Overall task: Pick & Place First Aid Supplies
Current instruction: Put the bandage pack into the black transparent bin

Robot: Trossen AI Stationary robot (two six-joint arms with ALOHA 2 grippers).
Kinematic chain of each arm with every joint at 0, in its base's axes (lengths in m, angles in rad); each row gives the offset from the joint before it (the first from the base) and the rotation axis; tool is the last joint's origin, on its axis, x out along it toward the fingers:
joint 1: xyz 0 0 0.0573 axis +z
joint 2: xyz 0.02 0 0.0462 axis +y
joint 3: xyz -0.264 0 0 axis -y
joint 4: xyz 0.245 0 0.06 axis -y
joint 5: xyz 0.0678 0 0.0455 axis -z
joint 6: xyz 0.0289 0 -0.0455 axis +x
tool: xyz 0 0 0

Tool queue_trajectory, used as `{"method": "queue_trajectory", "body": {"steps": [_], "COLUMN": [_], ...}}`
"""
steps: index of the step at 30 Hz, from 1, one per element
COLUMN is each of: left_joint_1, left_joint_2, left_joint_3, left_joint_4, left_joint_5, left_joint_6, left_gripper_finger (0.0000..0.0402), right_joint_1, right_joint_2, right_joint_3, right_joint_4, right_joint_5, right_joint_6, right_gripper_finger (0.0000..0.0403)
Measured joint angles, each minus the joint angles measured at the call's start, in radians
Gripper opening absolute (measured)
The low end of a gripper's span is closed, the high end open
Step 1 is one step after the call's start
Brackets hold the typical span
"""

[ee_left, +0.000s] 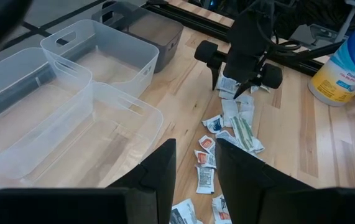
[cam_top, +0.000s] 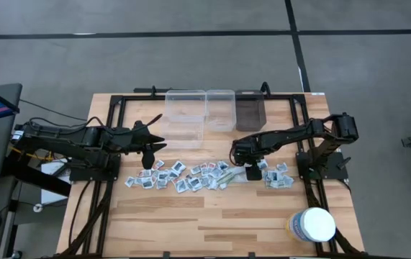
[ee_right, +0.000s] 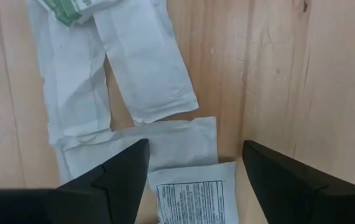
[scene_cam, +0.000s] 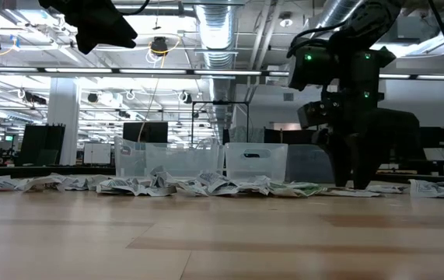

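Reaching down to the wooden tabletop [cam_top: 212, 216], the right end effector [cam_top: 253, 173] stands with its fingers [ee_right: 121, 171] spread wide on either side of a small printed square packet [ee_right: 196, 193], not closed on it. Just beyond that packet lie longer pale white wrappers [ee_right: 143, 68], one with green print at its end. The rest of the first aid supplies [cam_top: 183, 176] run in a loose band of tiny packets across the middle of the tabletop, from left of centre to a small cluster [cam_top: 278, 178] on the right of the right end effector. The left end effector [cam_top: 147, 144] hangs above the left end of the band, fingers [ee_left: 161, 168] apart and holding nothing. At the far edge sit three bins side by side: two clear ones [cam_top: 185, 115] [cam_top: 220, 108] and a dark one [cam_top: 249, 109]. A big white tub [cam_top: 313, 225] with a blue and yellow label stands at the near right corner.
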Motion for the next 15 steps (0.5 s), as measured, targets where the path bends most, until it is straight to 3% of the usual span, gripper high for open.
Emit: {"method": "queue_trajectory", "body": {"steps": [5,15], "left_joint_1": [0.0,0.0], "left_joint_2": [0.0,0.0], "left_joint_3": [0.0,0.0], "left_joint_4": [0.0,0.0], "left_joint_5": [0.0,0.0], "left_joint_6": [0.0,0.0], "left_gripper_finger": [0.0112,0.0112], "right_joint_1": [0.0,0.0], "right_joint_2": [0.001,0.002], "right_joint_3": [0.0,0.001], "right_joint_4": [0.016,0.034], "right_joint_5": [0.0,-0.001], "right_joint_6": [-0.007,-0.01], "right_gripper_finger": [0.0228,0.0089]}}
